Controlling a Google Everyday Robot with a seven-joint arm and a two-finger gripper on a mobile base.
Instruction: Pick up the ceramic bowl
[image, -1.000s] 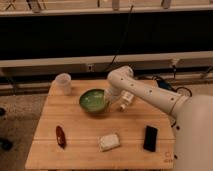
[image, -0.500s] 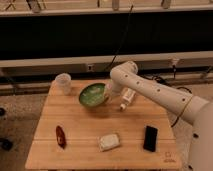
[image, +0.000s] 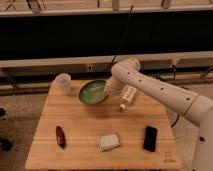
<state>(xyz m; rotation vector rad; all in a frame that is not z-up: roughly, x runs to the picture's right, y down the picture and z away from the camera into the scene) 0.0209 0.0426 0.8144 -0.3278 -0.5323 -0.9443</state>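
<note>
The ceramic bowl (image: 91, 92), glossy green with a paler inside, is at the back middle of the wooden table (image: 90, 122). It is tipped so its inside faces the camera, and it sits a little above the tabletop. My gripper (image: 108, 90) is at the bowl's right rim, shut on it, with the white arm reaching in from the right. The fingertips are mostly hidden behind the rim and the wrist.
A translucent whitish plastic cup (image: 63, 83) stands at the back left, close to the bowl. A white bottle (image: 129, 96) lies just right of the gripper. A red-brown object (image: 60, 136), a white packet (image: 109, 141) and a black flat object (image: 150, 138) lie along the front.
The bowl has risen off the table and tipped toward the camera in the gripper's hold. The arm has shifted straight up. The other objects have not moved.
</note>
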